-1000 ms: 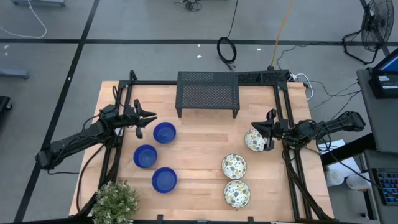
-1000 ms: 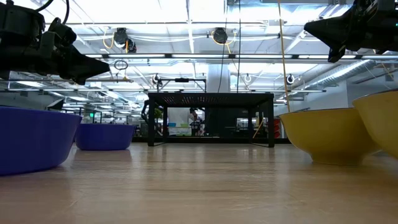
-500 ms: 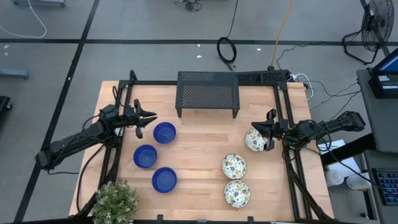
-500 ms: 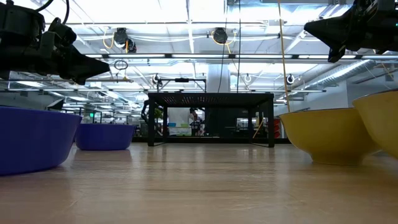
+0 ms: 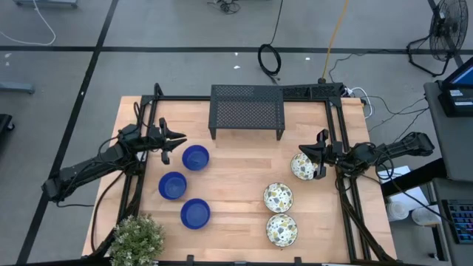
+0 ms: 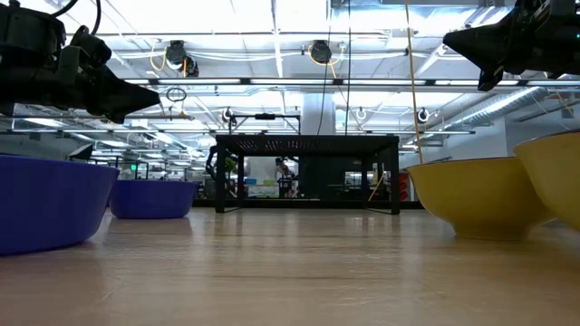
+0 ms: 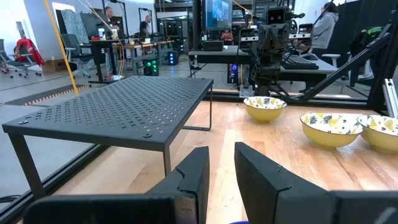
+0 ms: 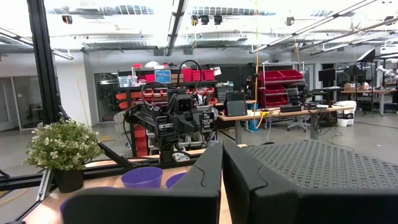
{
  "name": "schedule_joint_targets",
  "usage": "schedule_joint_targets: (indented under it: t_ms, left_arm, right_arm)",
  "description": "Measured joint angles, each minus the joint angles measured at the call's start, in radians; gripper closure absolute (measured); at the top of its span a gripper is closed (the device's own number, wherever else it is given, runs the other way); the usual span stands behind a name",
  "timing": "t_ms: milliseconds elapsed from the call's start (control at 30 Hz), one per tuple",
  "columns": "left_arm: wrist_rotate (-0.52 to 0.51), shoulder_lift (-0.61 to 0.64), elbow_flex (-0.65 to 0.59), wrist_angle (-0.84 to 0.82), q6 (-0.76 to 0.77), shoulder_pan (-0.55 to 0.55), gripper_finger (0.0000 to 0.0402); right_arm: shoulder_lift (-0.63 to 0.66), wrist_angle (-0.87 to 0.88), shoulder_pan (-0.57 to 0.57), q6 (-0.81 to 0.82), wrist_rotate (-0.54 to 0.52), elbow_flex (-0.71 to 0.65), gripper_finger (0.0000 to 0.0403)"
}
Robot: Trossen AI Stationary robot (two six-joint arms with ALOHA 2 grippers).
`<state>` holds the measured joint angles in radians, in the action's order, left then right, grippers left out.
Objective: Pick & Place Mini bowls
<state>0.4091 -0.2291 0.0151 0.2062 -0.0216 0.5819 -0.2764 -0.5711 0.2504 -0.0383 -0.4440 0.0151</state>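
— So, from the left: where does the left gripper (image 5: 179, 140) stand?

— Over the left side of the desk (image 5: 240, 177), just beside the farthest blue bowl (image 5: 195, 157) and clear of it. Its wrist view shows the jaws parted by a narrow gap, with nothing between them.

— And the other blue ones?

— Two more blue bowls (image 5: 172, 185) (image 5: 195, 213) sit nearer the front, the three in a loose cluster. A plant (image 5: 138, 240) stands at the front left corner, a black mesh rack (image 5: 247, 111) at the back in the middle.

— Then the right side?

— Three speckled bowls (image 5: 278, 197) (image 5: 282, 228) (image 5: 301, 166). The right gripper (image 5: 318, 155) hangs at the farthest one; from above I can't say whether it touches the rim. Its jaws look nearly closed, only a thin slit, holding nothing.

— What might go wrong?

— With jaws that narrow, a descent onto a rim would likely push the bowl instead of straddling it, and glossy bowls slide. On the left, the cluster is close enough that a nudged bowl could knock its neighbour.
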Motion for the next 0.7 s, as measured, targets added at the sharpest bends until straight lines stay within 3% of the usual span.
schedule_joint_targets:
  t_ms: [700]
  left_arm:
    - [0.0, 0.0, 0.0, 0.0, 0.0, 0.0, 0.0321]
  right_arm:
    - [0.0, -0.113, 0.0, 0.008, 0.0, 0.0, 0.0403]
